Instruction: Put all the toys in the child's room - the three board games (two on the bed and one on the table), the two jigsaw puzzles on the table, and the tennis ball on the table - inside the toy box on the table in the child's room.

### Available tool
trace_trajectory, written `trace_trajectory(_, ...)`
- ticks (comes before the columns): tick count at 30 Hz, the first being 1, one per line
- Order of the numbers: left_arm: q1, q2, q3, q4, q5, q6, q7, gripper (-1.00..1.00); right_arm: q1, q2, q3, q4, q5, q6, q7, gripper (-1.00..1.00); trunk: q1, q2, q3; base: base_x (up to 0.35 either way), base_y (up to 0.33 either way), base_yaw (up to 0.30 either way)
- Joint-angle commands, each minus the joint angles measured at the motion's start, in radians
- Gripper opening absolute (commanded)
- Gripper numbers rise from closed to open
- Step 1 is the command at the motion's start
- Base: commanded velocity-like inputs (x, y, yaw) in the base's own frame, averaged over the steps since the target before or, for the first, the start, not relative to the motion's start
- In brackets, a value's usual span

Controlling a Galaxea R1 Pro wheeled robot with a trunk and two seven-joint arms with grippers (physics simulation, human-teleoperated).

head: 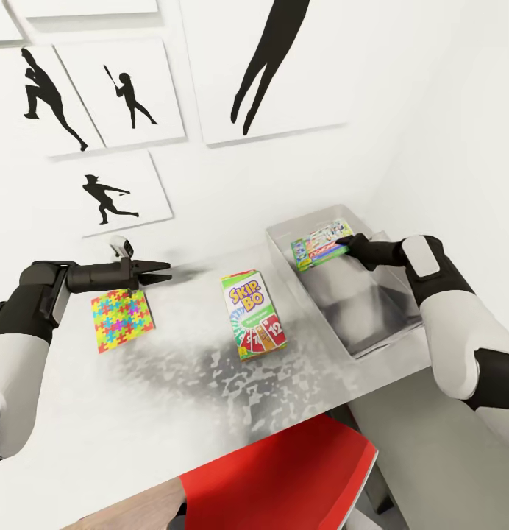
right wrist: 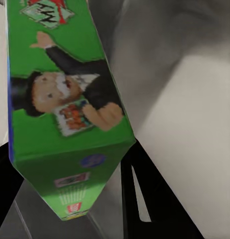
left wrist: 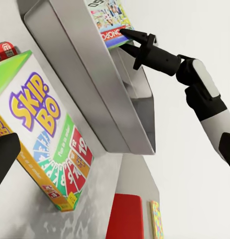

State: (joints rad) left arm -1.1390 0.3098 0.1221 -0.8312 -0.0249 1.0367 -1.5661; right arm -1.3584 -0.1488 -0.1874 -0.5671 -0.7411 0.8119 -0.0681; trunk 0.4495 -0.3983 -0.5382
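My right gripper [head: 346, 243] is shut on a green Monopoly board game [head: 319, 247] and holds it tilted over the far end of the grey toy box [head: 372, 324] on the table [head: 173, 383]. The same box [right wrist: 65, 99] shows close up, with the bin's wall [right wrist: 184, 74] behind it. A SKIP-BO board game [head: 253, 314] lies at the table's middle, left of the bin. My left gripper [head: 165, 273] hovers open just above a jigsaw puzzle [head: 122, 319] lying flat. The left wrist view shows SKIP-BO [left wrist: 42, 134], the toy box [left wrist: 95, 84] and the right gripper [left wrist: 125, 41]. The tennis ball and bed are out of view.
A red chair [head: 284, 478] is tucked under the table's near edge. The white wall with black baseball silhouettes [head: 122, 96] rises right behind the table. A strip of jigsaw pattern [left wrist: 155, 219] shows beside the red chair [left wrist: 124, 216] in the left wrist view.
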Motion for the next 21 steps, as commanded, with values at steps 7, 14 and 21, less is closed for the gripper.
trace_trajectory(7,-0.001,0.000,-0.002,0.000,-0.003,0.011,-0.005,1.00,0.001,0.003,-0.004,0.000,-0.009,0.003,-0.007,-1.00,0.001,-0.002,-0.001,0.000,0.000,0.000)
trace_trajectory(14,0.000,0.000,-0.001,0.000,-0.003,0.011,-0.005,1.00,0.001,0.002,-0.004,0.000,-0.010,0.003,-0.008,-1.00,0.001,-0.002,-0.001,0.000,0.000,0.000)
trace_trajectory(21,0.000,0.000,-0.001,0.000,-0.004,0.011,-0.005,1.00,0.001,-0.002,-0.004,0.000,-0.009,0.002,-0.009,-1.00,0.001,-0.002,-0.001,0.000,0.000,0.000)
